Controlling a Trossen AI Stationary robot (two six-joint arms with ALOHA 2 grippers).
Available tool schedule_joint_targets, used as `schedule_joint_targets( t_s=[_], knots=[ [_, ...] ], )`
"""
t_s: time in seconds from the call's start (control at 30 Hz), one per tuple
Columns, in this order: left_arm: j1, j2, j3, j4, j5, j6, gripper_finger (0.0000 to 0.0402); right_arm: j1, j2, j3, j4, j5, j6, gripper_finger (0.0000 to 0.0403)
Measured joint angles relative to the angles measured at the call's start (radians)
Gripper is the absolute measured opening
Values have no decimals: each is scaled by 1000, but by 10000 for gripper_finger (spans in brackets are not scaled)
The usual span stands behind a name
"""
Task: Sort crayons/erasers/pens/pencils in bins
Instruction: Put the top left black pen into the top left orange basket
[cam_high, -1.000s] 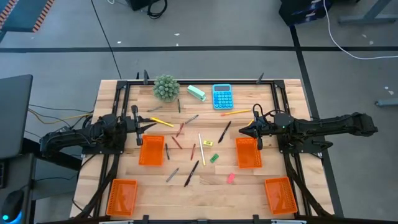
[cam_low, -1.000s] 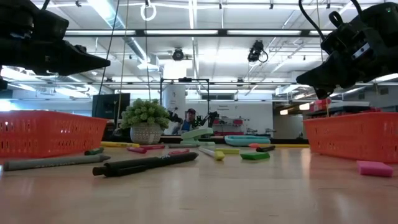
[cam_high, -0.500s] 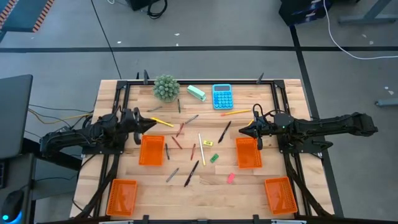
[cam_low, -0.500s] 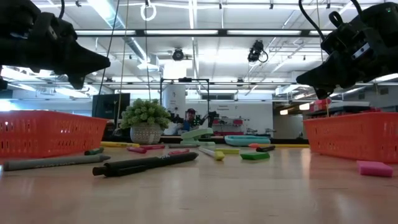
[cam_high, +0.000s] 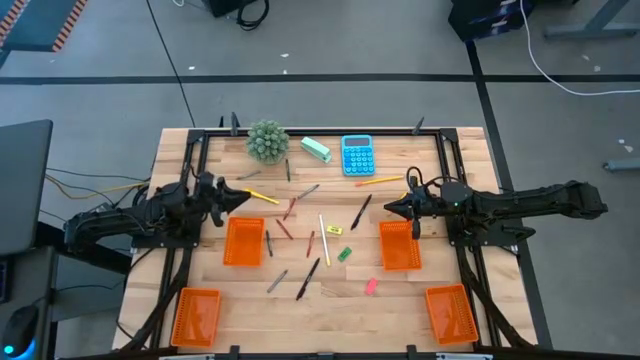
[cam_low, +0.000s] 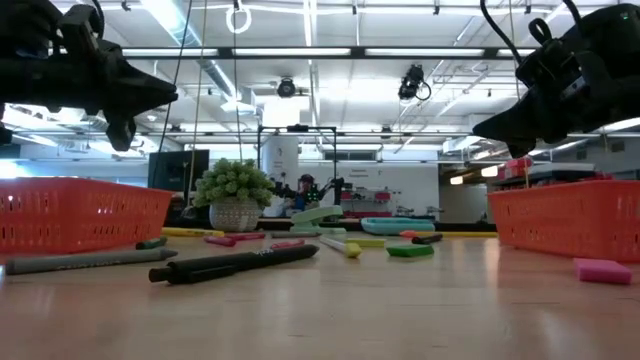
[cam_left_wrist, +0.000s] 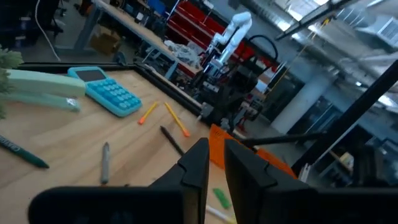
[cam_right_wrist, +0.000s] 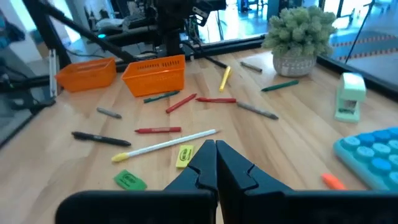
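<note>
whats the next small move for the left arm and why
Probably raise the left pincer a little and move it toward the potted plant. It hovers above the table holding nothing, fingers only slightly apart, and it points level rather than down at the table.

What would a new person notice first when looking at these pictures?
Probably the four bright orange bins on the wooden table, two near its middle and two at its near corners. Between them, pens, pencils, crayons and small erasers lie scattered, with a blue calculator and a small potted plant at the far edge. The left gripper and right gripper hover above, holding nothing.
</note>
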Motion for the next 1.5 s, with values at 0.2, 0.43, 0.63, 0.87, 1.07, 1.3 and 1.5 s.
schedule_joint_targets(
  t_s=[0.2, 0.43, 0.63, 0.87, 1.07, 1.3, 1.5],
  knots=[
    [0, 0, 8, 74, 15, -5, 51, 0, 0, 8, 91, 42, 220, 6],
    [0, 77, 136, 14, 22, 44, 58, 0, 33, 191, 16, 158, 182, 6],
    [6, 281, 353, -116, 14, 118, 57, -21, 164, 432, -255, 216, 182, 6],
    [53, 578, 624, -263, 10, 86, 51, -93, 389, 721, -378, 217, 318, 6],
    [61, 709, 787, -259, 10, 66, 59, -122, 503, 977, -376, 217, 370, 6],
    [61, 780, 942, -248, 10, 38, 54, -124, 552, 1197, -384, 217, 252, 6],
    [61, 837, 999, -233, -148, 145, 55, -133, 554, 1222, -505, 217, 161, 6]
  ],
)
